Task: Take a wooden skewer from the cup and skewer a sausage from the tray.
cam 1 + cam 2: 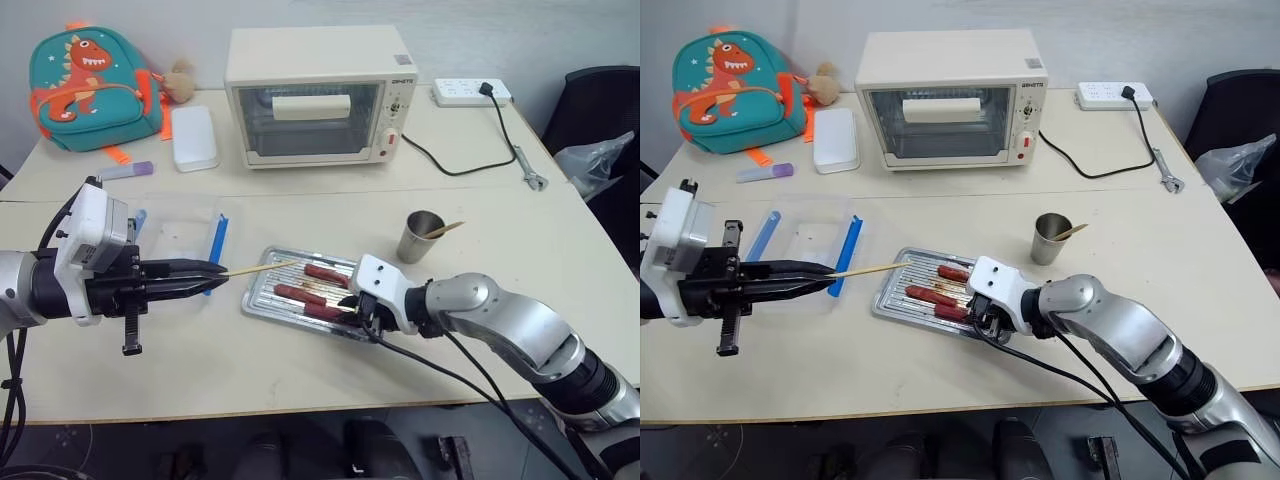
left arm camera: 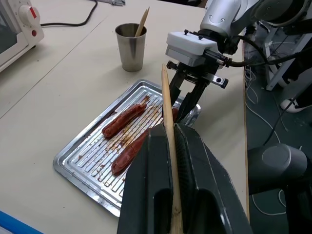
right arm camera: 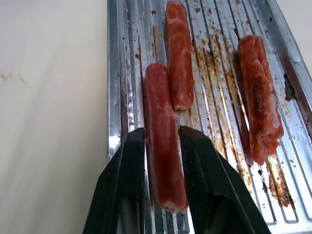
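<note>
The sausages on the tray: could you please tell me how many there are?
3, all on the tray: one sausage between the right gripper's fingers, one beside it, one apart near the opposite rim.

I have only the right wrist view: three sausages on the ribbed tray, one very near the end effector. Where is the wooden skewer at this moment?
Observer: The left end effector is shut on the wooden skewer, which points toward the tray.
Operator: Does its tip already touch a sausage?
Observer: No. The tip is near the tray's far edge, apart from the nearest sausage.
Operator: Is any stick left in the cup?
Observer: Yes, one more stick leans in the cup, which stands on the table beyond the tray.
</note>
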Action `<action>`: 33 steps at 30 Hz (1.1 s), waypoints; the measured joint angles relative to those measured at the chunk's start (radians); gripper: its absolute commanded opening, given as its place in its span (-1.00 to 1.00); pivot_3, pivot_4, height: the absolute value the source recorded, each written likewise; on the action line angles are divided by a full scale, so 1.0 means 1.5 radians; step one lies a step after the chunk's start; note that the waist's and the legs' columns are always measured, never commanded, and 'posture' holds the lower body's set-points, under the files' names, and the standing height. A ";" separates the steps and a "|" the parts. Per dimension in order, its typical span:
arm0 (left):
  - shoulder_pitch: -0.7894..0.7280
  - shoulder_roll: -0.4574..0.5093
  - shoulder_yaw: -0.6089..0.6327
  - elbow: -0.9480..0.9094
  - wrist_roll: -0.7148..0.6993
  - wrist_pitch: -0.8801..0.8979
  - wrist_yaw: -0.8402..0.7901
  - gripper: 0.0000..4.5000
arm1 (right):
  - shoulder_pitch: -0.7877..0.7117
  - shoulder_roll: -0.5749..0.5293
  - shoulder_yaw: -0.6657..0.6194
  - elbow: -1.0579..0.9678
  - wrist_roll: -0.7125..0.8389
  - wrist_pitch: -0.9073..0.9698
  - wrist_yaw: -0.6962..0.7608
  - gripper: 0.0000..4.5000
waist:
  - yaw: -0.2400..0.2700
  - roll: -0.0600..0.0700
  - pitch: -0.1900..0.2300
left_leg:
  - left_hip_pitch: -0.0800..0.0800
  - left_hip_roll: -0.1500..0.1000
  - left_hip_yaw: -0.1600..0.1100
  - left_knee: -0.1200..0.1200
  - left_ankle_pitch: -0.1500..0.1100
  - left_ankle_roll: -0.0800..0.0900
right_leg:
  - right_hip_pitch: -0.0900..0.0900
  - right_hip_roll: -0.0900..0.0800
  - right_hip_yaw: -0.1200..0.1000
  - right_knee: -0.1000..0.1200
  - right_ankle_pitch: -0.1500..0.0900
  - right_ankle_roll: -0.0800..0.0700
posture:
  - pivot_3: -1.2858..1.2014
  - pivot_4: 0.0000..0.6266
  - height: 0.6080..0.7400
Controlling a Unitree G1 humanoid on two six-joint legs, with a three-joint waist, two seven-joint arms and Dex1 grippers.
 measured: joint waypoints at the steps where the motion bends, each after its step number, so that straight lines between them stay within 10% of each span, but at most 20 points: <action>1: 0.000 0.000 0.000 0.000 0.000 -0.001 0.000 -1.00 | 0.000 0.004 0.000 0.000 -0.005 0.000 0.002 -0.52 | 0.000 0.000 0.000 | 0.000 0.000 0.000 0.000 0.000 0.000 | 0.000 0.000 0.000 0.000 0.000 0.000 | 0.03 -0.52 1.00; 5: 0.000 0.000 -0.002 0.001 0.001 -0.007 0.000 -1.00 | 0.004 0.008 0.000 0.000 -0.025 0.000 0.012 -0.22 | 0.001 0.000 0.000 | 0.000 0.000 0.000 0.000 0.000 0.000 | 0.000 0.000 0.000 0.000 0.000 0.000 | 0.03 -0.52 1.00; 33: -0.025 0.000 -0.026 0.006 0.003 -0.019 0.015 -1.00 | 0.026 0.072 0.005 0.054 -0.125 -0.027 0.042 -0.22 | 0.000 0.000 0.000 | 0.000 0.000 0.000 0.001 0.000 0.000 | 0.000 0.001 0.000 0.001 0.000 0.000 | 0.03 -0.52 1.00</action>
